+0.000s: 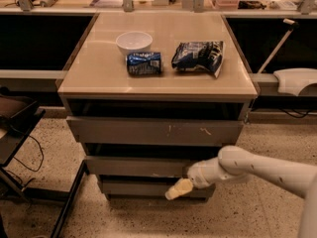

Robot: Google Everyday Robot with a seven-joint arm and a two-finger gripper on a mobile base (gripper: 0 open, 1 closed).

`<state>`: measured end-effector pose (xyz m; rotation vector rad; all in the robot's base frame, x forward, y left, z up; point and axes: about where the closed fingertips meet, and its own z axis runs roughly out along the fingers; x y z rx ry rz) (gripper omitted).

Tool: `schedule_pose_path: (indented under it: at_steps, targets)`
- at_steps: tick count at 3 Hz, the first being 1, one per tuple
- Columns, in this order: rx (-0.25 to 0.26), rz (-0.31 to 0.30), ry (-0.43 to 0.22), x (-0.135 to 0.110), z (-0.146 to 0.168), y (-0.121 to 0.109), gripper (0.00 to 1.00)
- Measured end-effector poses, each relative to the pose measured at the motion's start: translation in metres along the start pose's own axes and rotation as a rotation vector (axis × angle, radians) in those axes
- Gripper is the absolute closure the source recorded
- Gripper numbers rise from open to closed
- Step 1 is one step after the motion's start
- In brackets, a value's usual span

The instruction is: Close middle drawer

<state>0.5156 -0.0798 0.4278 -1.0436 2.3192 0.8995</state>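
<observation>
Cables (29,152) trail over the floor (247,217) at the far left, beside a dark stand (15,128) just beside the cabinet's left flank. That side is cramped.

On the cabinet top (99,78) sit a bowl (133,41), a can (144,63) lying on its side, and a chip bag (198,56), all well back from the front edge.

Below the top, the top drawer (148,131) stands out furthest, its scratched face overhanging what lies beneath. The middle drawer (133,166) sits under it, out a little by my reading, with a dark gap above its plain grey face. The bottom drawer (133,187) is narrower and set lowest.

The middle drawer looks like a stiff, shallow box on runners and is probably light. There is no handle, so there is nothing to grasp. A flat push on the face should do, best near the middle of its width so it does not skew and bind.

The gripper (178,188) is low in front of the drawers, right of centre, its tip across the bottom drawer's face. I cannot tell how far open it is or whether it touches the panel.

The arm (257,170) reaches in from the right over bare floor, which leaves room to push straight inward. The overhanging top drawer limits any upward move.
</observation>
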Motion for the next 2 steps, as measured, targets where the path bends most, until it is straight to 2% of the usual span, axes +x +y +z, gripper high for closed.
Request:
schedule_pose_path:
  at_steps: [1,2]
  targets:
    - [-0.002,0.000,-0.023,-0.0245,0.0034,-0.0083,0.00]
    - [-0.002,0.000,-0.023,-0.0245,0.0034,-0.0083,0.00]
